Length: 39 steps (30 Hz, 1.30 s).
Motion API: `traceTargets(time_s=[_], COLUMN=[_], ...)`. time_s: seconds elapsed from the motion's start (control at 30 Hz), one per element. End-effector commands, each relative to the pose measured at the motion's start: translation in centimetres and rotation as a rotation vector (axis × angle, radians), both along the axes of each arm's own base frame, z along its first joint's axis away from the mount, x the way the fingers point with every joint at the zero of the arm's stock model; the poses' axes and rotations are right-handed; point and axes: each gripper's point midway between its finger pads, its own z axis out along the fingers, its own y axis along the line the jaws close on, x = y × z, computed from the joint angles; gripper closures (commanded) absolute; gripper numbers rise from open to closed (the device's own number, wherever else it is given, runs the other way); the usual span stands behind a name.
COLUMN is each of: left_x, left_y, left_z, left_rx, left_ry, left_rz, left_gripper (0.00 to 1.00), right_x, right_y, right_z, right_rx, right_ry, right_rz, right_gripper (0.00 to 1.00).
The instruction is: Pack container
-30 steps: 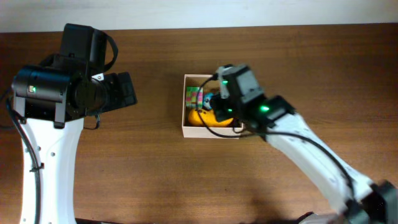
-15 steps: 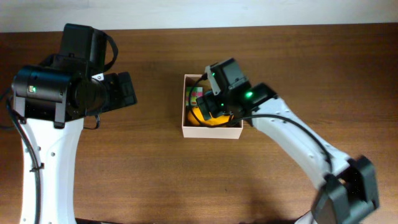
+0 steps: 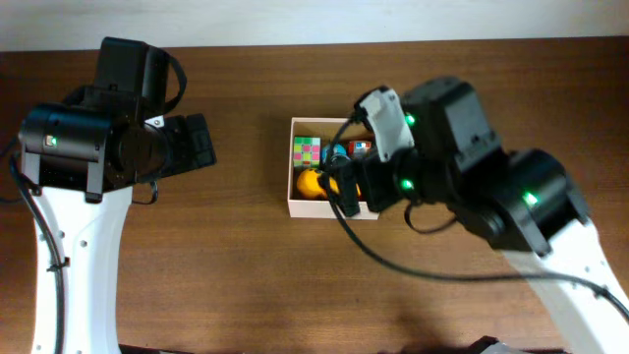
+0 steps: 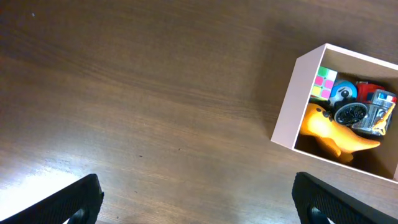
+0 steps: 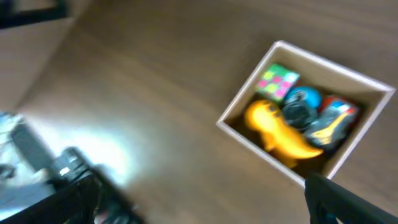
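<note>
The container (image 3: 291, 182) is a shallow white-walled box at mid-table. It holds a yellow dinosaur toy (image 3: 313, 184), a multicoloured cube (image 3: 307, 150), a blue round toy (image 3: 337, 154) and a red toy (image 3: 360, 147). My right gripper (image 3: 347, 192) hangs open above the box's front right part with nothing between its fingers. The blurred right wrist view shows the container (image 5: 249, 134) and the dinosaur (image 5: 277, 134) beyond the right gripper (image 5: 205, 205). My left gripper (image 3: 194, 144) hovers open and empty left of the box. From the left wrist, the container (image 4: 283, 106) lies far right of the left gripper (image 4: 199, 205).
Bare brown wood table (image 3: 236, 275) surrounds the box on all sides. The white arm links (image 3: 69, 256) stand at the left and lower right. The table's far edge meets a pale wall (image 3: 393, 20).
My right gripper has opened and risen out of the container, and the toys stay in the box. The left arm has not moved.
</note>
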Motion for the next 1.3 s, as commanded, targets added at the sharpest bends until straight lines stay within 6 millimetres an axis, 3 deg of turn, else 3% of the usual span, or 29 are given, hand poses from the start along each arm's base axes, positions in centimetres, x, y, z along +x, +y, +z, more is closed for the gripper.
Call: traceTargets(time_s=[0.0,0.13,0.3,0.47,0.63,0.77,0.93,1.1,1.27], left_x=[-0.1,-0.1,-0.1,-0.1,-0.1,-0.1,-0.1,-0.1,-0.1], left_y=[0.3,0.3,0.3,0.3,0.3,0.3,0.3,0.3,0.3], left_z=[0.3,0.3,0.3,0.3,0.3,0.3,0.3,0.3,0.3], left_rx=[0.01,0.01,0.01,0.01,0.01,0.01,0.01,0.01,0.01], left_ry=[-0.011,-0.011,-0.011,-0.011,-0.011,-0.011,-0.011,-0.011,-0.011], left_rz=[-0.004,-0.004,-0.004,-0.004,-0.004,-0.004,-0.004,-0.004,-0.004], left_gripper=[0.01,0.01,0.01,0.01,0.01,0.01,0.01,0.01,0.01], right_x=[-1.8,-0.7,-1.6,-3.6,-5.3,-6.6,-7.7,-7.5,-7.2], right_y=[-0.4,-2.9,-5.6,-12.6,-18.6,-22.5,-25.6,-25.9,-24.7], right_z=[1.8,4.0,9.4,12.4,12.4,9.4,3.5,-4.4,-12.3], right_rx=[0.052,0.021,0.025,-0.062,-0.138,-0.209,-0.267,-0.268,-0.239], right_ry=[0.001,-0.15,-0.432,-0.6,-0.659,-0.637,-0.615,-0.6,-0.552], right_rz=[-0.002,-0.118,-0.135,-0.365,-0.573,-0.721,-0.867,-0.887,-0.822], right_gripper=[0.01,0.01,0.01,0.01,0.01,0.01,0.01,0.01,0.01])
